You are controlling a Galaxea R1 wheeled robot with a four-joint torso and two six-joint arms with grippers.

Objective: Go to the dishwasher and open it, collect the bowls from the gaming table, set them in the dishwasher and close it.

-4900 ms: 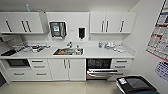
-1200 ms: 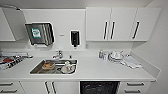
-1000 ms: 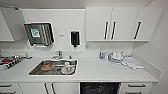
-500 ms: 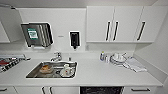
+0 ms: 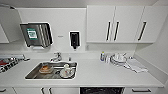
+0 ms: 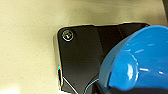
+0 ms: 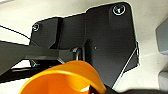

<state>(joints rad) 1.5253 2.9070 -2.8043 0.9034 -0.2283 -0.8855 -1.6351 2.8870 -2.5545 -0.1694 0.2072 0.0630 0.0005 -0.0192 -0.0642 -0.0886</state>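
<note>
A bright blue round bowl (image 6: 140, 60) sits close against the left wrist camera, an orange bowl (image 7: 63, 78) against the right; neither gripper's grip can be told. The dark-interior dishwasher (image 5: 102, 90) lies open below the white countertop (image 5: 105, 73), right of the steel sink (image 5: 32, 72).

Sink (image 5: 32, 75) left of dishes (image 5: 118, 58)

Sink (image 5: 32, 73) holds dishes (image 5: 67, 71); faucet (image 5: 57, 57) behind; white plates (image 5: 118, 58) on counter (image 5: 100, 75).
</note>
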